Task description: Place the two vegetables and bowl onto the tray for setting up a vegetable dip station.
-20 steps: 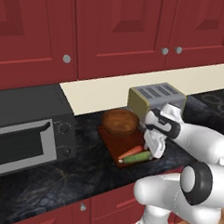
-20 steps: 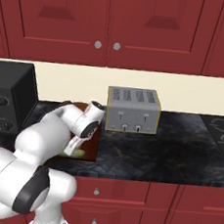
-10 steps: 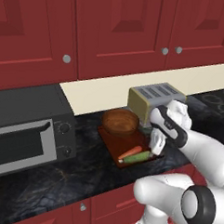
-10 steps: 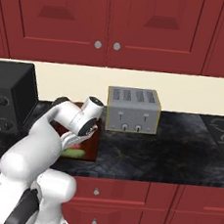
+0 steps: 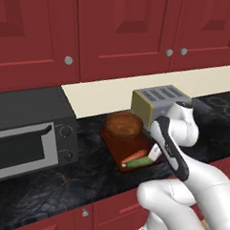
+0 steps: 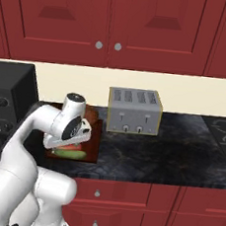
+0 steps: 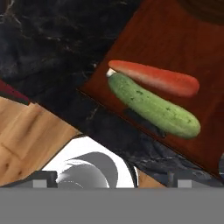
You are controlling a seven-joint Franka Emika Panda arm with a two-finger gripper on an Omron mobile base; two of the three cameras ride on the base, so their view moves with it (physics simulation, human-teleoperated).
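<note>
The tray [image 5: 116, 144] lies on the dark counter between the black oven and the toaster. On its far end sits the brown bowl [image 5: 123, 124]. Side by side on its near end lie the carrot [image 5: 134, 156] and the cucumber [image 5: 140, 162]. The hand view looks down on the carrot [image 7: 157, 78], the cucumber [image 7: 153, 105] and the tray [image 7: 175, 39], with the bowl's edge [image 7: 205, 8] at the top. My gripper [image 5: 154, 152] hangs open just above the tray's near right corner, holding nothing. From the right it [image 6: 60, 146] hovers over the cucumber [image 6: 70, 154].
A silver toaster [image 5: 158, 100] stands right behind the tray, also seen as the toaster [image 6: 134, 111]. A black toaster oven [image 5: 30, 127] fills the counter's left. Red cabinets hang above. The counter's front edge and wooden floor [image 7: 26, 135] lie below the hand.
The arm has folded back and the hand has drawn toward the counter's front edge, staying open. The vegetables and bowl rest unmoved on the tray.
</note>
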